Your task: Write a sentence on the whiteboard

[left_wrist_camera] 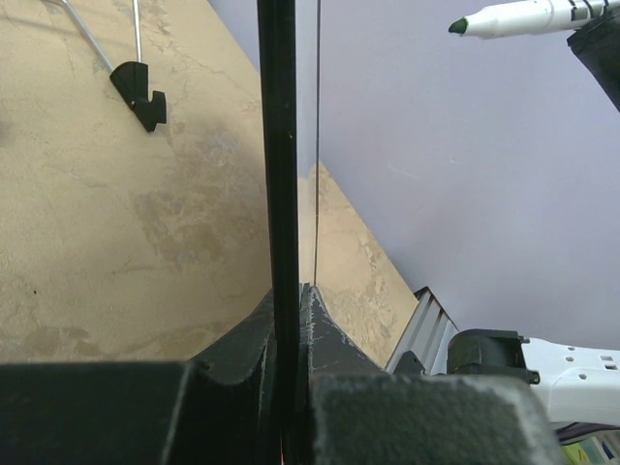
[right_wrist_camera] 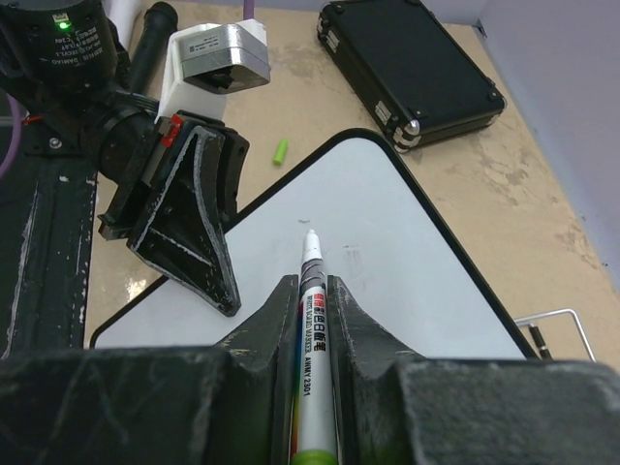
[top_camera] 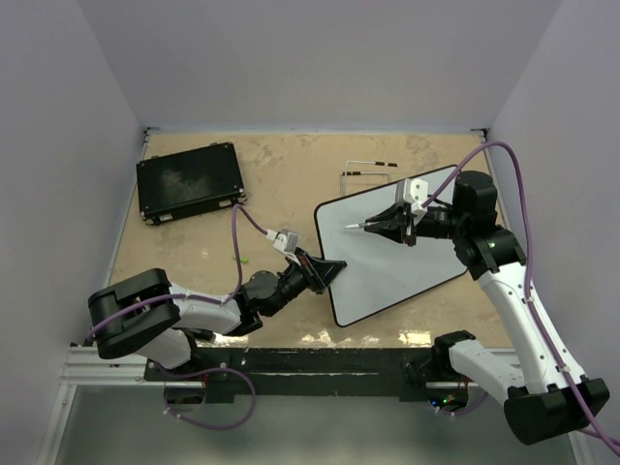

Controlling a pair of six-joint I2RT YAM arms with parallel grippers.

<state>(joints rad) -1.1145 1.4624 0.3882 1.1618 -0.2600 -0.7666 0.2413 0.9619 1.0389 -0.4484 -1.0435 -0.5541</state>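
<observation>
Right wrist view: my right gripper (right_wrist_camera: 312, 291) is clamped on a white marker (right_wrist_camera: 310, 254), barrel print partly legible, ending "2301", its green tip above the whiteboard (top_camera: 387, 266). My left gripper (top_camera: 325, 273) pinches that board's left edge. The board lies right of centre on the table (top_camera: 281, 184).

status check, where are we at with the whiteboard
Left fingers shut on whiteboard edge. Right fingers shut on marker, tip over board. No writing yet. Nothing in the way.
</observation>
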